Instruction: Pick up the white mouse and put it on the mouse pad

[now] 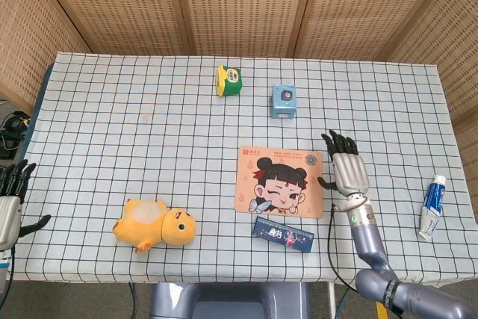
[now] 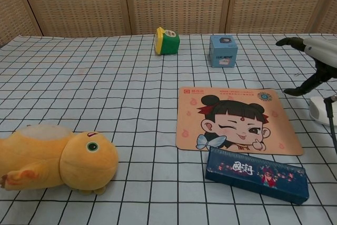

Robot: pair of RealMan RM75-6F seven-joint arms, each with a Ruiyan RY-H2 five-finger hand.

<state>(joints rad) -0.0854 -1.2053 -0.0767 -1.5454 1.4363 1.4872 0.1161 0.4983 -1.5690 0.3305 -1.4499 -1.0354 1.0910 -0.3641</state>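
The right hand [image 1: 347, 170] hangs palm-down, fingers spread and holding nothing, directly over the white mouse, which the head view therefore hides. Only the chest view shows the white mouse [image 2: 320, 110], on the worktop [image 1: 134, 110] under the hand at the frame's right edge, just beside the mouse pad [image 1: 280, 181]. The left hand [image 1: 9, 203], open and holding nothing, sits at the worktop's left edge, seen from the head view alone, as is the toothpaste tube [image 1: 429, 207] near the right edge. A blue box [image 1: 283, 234] lies against the pad's near edge.
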